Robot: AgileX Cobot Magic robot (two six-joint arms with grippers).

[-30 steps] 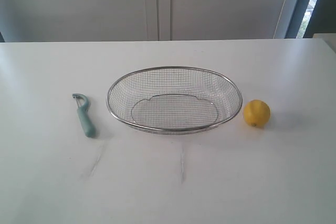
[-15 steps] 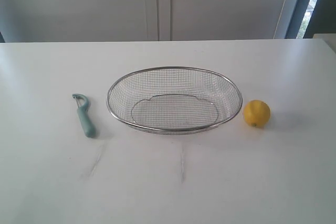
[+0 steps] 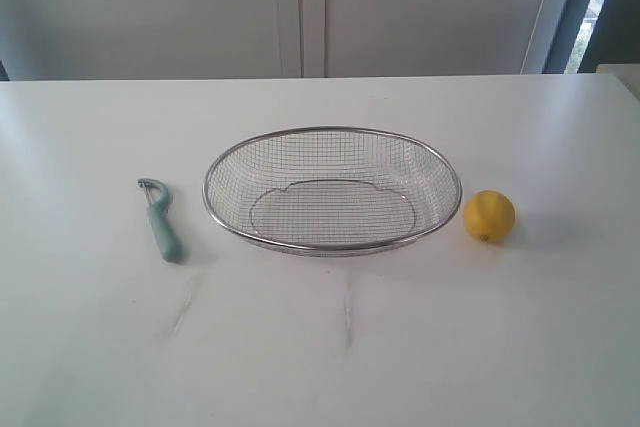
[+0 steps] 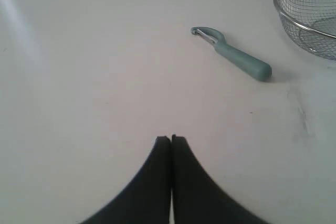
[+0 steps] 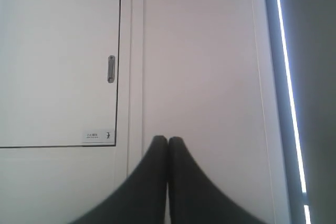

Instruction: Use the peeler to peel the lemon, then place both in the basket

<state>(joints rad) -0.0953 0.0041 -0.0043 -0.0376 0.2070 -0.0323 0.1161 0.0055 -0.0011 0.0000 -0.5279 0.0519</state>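
Note:
The silver wire-mesh basket [image 3: 432,165] stands empty in the middle of the white table. A yellow lemon [image 3: 489,215] rests just right of it. The teal-handled peeler [image 3: 162,224] lies left of the basket, blade end pointing away. Neither arm shows in the exterior view. My left gripper [image 4: 170,139] is shut and empty above bare table, well short of the peeler [image 4: 239,59], with the basket's rim [image 4: 276,4] at the picture's edge. My right gripper [image 5: 168,140] is shut and empty, facing the wall; no task object is in its view.
White cabinet doors [image 3: 300,7] run behind the table's far edge. In the right wrist view there is a door panel with a small handle [image 5: 111,68] and a bright window strip [image 5: 289,93]. Faint scuff marks [image 3: 180,312] cross the near tabletop.

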